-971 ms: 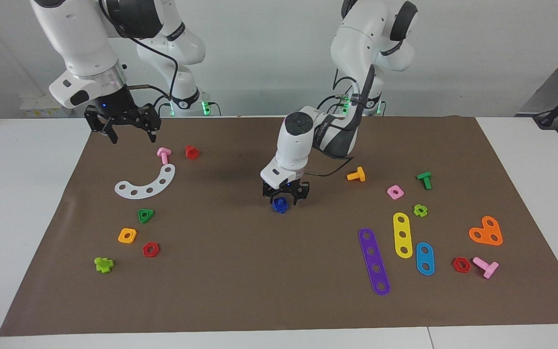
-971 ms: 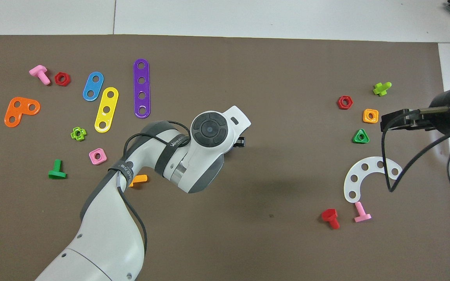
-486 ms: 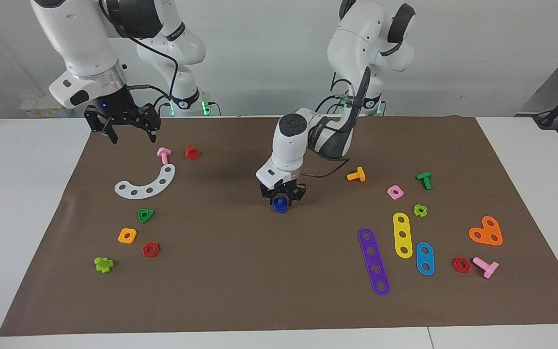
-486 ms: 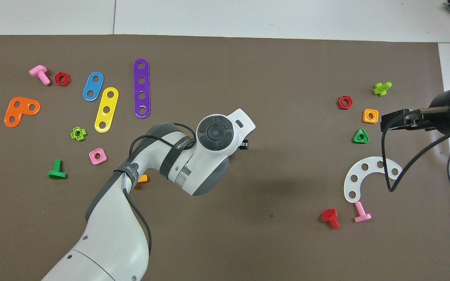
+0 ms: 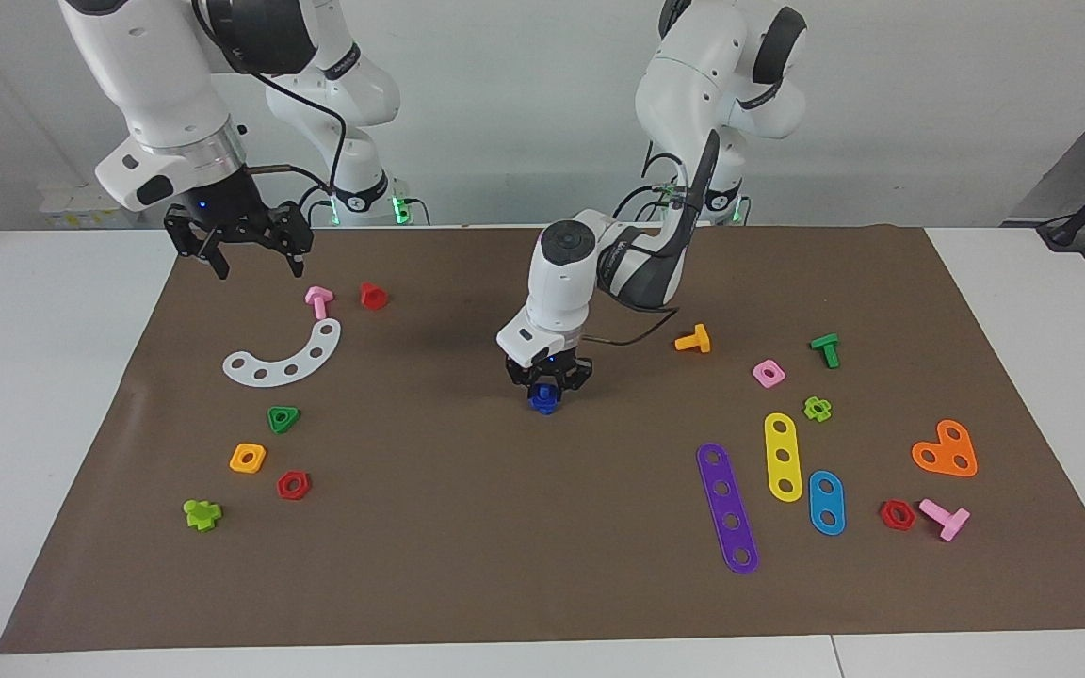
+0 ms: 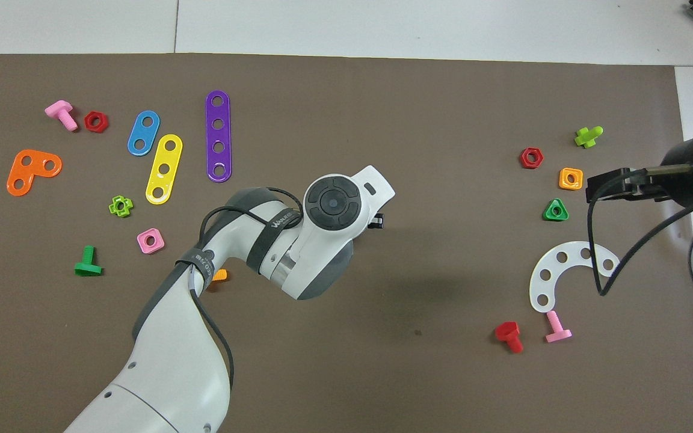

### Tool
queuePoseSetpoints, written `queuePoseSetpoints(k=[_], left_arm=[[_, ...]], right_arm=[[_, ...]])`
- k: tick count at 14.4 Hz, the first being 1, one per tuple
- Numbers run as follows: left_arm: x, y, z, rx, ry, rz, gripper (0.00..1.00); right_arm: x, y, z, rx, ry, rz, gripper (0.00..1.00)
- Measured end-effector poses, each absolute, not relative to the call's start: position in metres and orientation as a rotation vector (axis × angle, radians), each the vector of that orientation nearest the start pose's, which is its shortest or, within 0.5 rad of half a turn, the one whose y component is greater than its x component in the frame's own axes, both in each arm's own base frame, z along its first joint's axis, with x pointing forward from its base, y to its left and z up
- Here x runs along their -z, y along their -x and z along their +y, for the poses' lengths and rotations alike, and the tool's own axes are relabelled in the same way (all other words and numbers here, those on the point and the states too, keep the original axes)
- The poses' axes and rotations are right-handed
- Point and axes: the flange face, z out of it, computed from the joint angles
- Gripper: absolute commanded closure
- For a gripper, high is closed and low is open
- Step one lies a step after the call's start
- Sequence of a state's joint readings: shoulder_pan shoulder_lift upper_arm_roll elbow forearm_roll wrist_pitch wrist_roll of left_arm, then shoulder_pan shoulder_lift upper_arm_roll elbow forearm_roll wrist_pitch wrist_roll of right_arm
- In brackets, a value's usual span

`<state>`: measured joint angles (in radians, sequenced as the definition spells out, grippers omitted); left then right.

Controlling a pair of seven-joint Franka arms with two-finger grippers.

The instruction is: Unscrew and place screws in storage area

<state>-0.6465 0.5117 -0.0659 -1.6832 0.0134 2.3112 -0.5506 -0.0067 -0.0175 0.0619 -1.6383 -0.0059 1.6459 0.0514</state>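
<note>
While the right gripper (image 5: 239,247) hangs with its fingers spread over the mat's (image 5: 467,527) corner near the right arm's base, it holds nothing. Just under it, toward the table's middle, lie a pink bolt (image 5: 318,300) and a red bolt (image 5: 372,295), with a white arc plate (image 5: 286,357) a little farther from the robots. Farther out again sit a green triangle nut (image 5: 283,418), an orange square nut (image 5: 248,458), a red hex nut (image 5: 293,485) and a lime bolt (image 5: 202,513).

At the mat's middle the left gripper (image 5: 547,375) points straight down, its fingers pinching the blue screw (image 5: 543,399), which sits low at the mat; whether it touches the mat I cannot tell. From overhead the arm's wrist hides the screw, and only a black tip of the gripper (image 6: 375,221) shows.

Toward the left arm's end lie an orange bolt (image 5: 693,340), a pink nut (image 5: 768,373), a green bolt (image 5: 826,349) and a lime cross nut (image 5: 817,408). Farther from the robots are a purple strip (image 5: 727,508), a yellow strip (image 5: 783,456) and a blue strip (image 5: 826,502), side by side, then an orange heart plate (image 5: 946,451), a second red hex nut (image 5: 897,514) and a second pink bolt (image 5: 945,518).
</note>
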Motion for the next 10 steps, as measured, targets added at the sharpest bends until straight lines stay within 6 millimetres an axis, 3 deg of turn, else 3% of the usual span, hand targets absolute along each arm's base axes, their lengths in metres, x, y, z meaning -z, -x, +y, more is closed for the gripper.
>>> queuePoseSetpoints(k=[7, 8, 10], left_arm=[[-0.357, -0.551, -0.448, 0.03, 3.167, 0.219, 0.87], [-0.368, -0.56, -0.441, 0.006, 3.163, 0.188, 0.87], [-0.389, -0.586, -0.409, -0.036, 3.166, 0.087, 0.88]], right_arm=[[-0.609, -0.554, 0.03, 0.04, 3.147, -0.007, 0.0], [-0.609, -0.554, 0.03, 0.04, 3.147, -0.007, 0.0], [-0.609, -0.554, 0.03, 0.04, 3.147, -0.007, 0.0]])
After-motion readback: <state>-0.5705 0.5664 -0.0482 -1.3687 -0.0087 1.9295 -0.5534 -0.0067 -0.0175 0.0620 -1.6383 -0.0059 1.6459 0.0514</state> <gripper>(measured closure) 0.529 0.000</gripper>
